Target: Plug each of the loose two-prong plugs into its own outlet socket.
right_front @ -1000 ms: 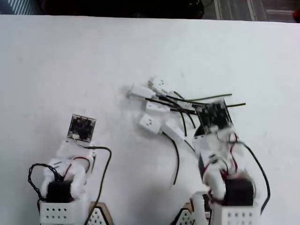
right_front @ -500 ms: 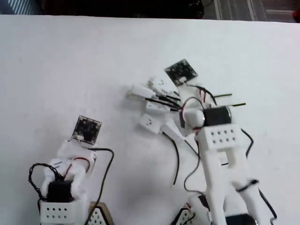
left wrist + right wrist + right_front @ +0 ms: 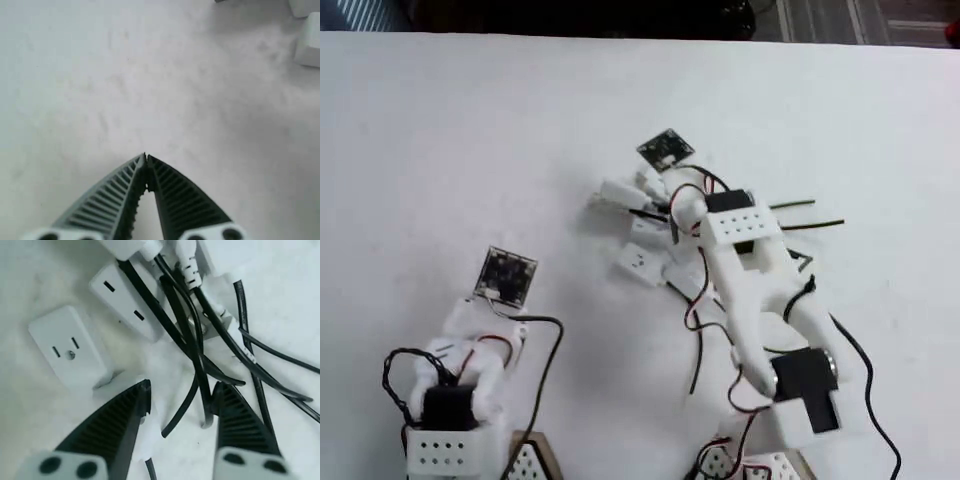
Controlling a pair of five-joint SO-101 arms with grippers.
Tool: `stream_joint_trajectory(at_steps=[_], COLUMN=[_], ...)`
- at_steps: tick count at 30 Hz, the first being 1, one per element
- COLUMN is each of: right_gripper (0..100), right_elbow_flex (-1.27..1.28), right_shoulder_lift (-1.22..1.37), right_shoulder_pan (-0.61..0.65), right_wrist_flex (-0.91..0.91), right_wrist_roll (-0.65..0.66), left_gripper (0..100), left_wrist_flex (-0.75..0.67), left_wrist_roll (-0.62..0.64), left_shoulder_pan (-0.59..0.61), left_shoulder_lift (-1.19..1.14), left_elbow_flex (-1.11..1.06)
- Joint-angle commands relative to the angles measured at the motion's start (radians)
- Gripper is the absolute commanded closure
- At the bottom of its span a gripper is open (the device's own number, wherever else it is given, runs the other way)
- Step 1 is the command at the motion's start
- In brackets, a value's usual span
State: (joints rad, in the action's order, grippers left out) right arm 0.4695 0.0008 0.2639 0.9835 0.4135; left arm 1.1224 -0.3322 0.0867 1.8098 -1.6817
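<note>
The right end effector [image 3: 181, 386] hangs with its jaws spread wide and nothing held. Two of the black cables [image 3: 197, 347] run through the gap between its ribbed fingers [image 3: 117, 425], and neither finger presses on them. Just beside one fingertip lies a white outlet socket [image 3: 67, 347], face up with its three holes showing. Past it is a second socket [image 3: 125, 300] showing two slots, with a cable draped along its edge. The slots of both stand unfilled. Farther out, white two-prong plugs [image 3: 185, 260] sit at the heads of the cables, loose on the bench [image 3: 280, 285]. From above, the right arm [image 3: 750, 290] stretches from the near edge over this tangle near the middle of the bench, and one plug [image 3: 618, 193] pokes out at the heap's edge toward the left arm [image 3: 465, 350]. The left end effector [image 3: 146, 159] is closed tip to tip on nothing, over bare bench surface. Its arm is folded back near its base, well apart from the plugs and sockets.
</note>
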Motion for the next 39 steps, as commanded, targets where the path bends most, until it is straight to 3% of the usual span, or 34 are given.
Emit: stream_joint_trajectory(at_steps=[1, 4, 11, 20, 27, 32, 37, 39], right_gripper=[84.6, 98.5, 98.1, 98.1, 98.1, 98.1, 97.4, 92.7], right_elbow_flex=[-0.046, -0.098, -0.256, -0.284, -0.284, -0.264, -0.17, -0.106], right_shoulder_lift=[0.048, 0.071, -0.042, -0.38, -0.593, -0.664, -0.662, -0.661], right_shoulder_pan=[0.012, 0.002, -0.024, -0.035, -0.124, -0.12, -0.094, -0.099], right_wrist_flex=[-0.031, -0.024, 0.226, 0.4, 0.458, 0.506, 0.455, 0.386], right_wrist_roll=[0.006, 0.006, 0.006, 0.006, 0.008, 0.063, 0.071, 0.068], left_gripper=[98, 98, 98, 98, 98, 98, 98, 98], left_wrist_flex=[-0.023, -0.023, -0.025, -0.025, -0.025, -0.023, -0.021, -0.02], left_wrist_roll=[-0.009, -0.009, -0.009, -0.009, -0.009, -0.009, -0.009, -0.009], left_shoulder_pan=[-0.008, -0.008, -0.008, -0.007, -0.007, -0.007, -0.007, -0.005], left_shoulder_lift=[0.005, 0.005, 0.005, 0.005, 0.005, 0.005, 0.005, 0.005], left_elbow_flex=[0.005, 0.005, 0.005, 0.005, 0.005, 0.005, 0.005, 0.005])
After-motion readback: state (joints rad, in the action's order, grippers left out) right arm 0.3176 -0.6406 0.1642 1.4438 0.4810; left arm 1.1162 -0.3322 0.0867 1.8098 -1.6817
